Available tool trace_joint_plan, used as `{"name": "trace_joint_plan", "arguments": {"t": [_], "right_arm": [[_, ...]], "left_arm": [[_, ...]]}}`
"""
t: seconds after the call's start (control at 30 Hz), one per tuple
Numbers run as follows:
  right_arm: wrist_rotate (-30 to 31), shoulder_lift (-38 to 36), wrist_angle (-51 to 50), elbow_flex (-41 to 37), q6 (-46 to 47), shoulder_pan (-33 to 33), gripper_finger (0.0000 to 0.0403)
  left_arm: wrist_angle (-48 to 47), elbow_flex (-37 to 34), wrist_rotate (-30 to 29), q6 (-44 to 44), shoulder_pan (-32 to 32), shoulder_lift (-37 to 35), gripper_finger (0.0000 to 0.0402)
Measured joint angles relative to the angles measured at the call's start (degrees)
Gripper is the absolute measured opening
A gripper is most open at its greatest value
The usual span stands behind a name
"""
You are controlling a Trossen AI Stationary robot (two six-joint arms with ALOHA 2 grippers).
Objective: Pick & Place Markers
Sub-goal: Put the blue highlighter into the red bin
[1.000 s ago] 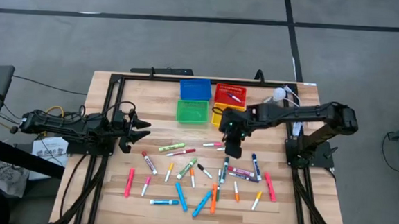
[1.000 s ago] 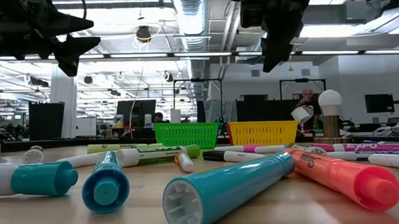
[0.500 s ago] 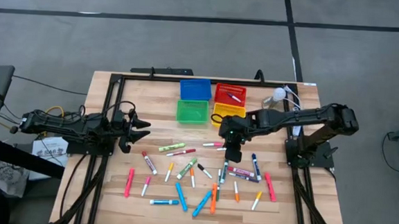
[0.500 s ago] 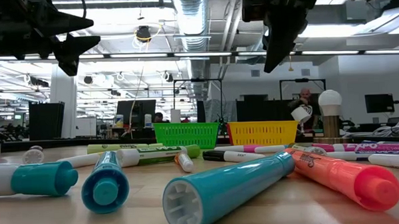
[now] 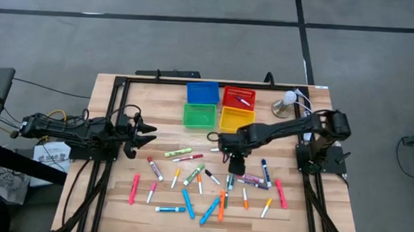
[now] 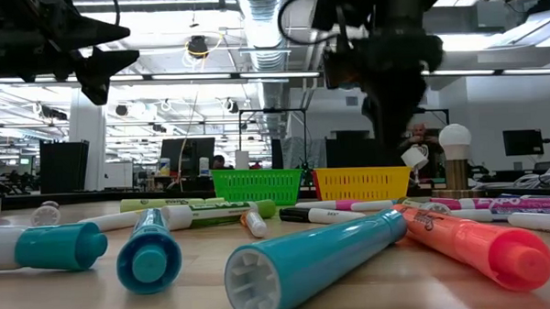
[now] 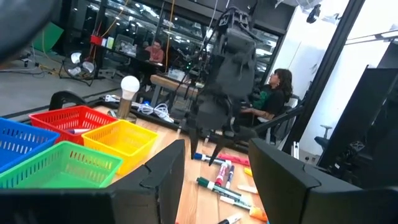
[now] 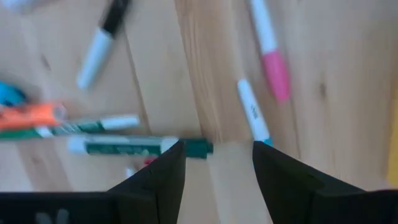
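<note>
Many markers [image 5: 203, 179] with coloured caps lie scattered flat on the wooden table's near half. My right gripper [image 5: 234, 163] points down over the right part of that scatter, open, nothing between its fingers [image 8: 216, 152]. A white marker with a dark green cap [image 8: 140, 147] lies on the table just beneath, beside one finger, and a pink-capped one [image 8: 268, 50] lies farther off. The low view shows this gripper [image 6: 391, 132] above the table. My left gripper [image 5: 148, 132] waits open at the table's left side, held level [image 7: 216, 171].
Four small bins stand at the table's far middle: blue [image 5: 202, 92], red [image 5: 238, 96] with a marker inside, green [image 5: 199, 115] and yellow [image 5: 236, 119]. A white bulb lamp [image 5: 287, 99] stands at the far right. A black frame [image 5: 122, 96] runs round the table.
My right gripper has come down from beside the yellow bin and now hangs low over the scattered markers. No marker has moved.
</note>
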Motion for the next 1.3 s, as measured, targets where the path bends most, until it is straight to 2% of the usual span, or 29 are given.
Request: {"name": "trace_joint_plan", "arguments": {"t": [0.2, 1.07, 1.3], "right_arm": [[0.2, 3.91, -0.77, -0.01, -1.29, 0.51, 0.0171], [2.25, 7.8, 3.52, -0.14, -6.37, -4.13, 0.0173], [2.31, 7.73, 6.49, -3.78, -6.26, -4.25, 0.0168]], "left_arm": [[0.06, 0.0, 0.04, 0.0, 0.0, 0.09, 0.0177], [1.19, 0.0, 0.03, 0.0, 0.01, 0.53, 0.0177], [1.27, 0.0, 0.03, 0.0, 0.0, 0.53, 0.0177]]}}
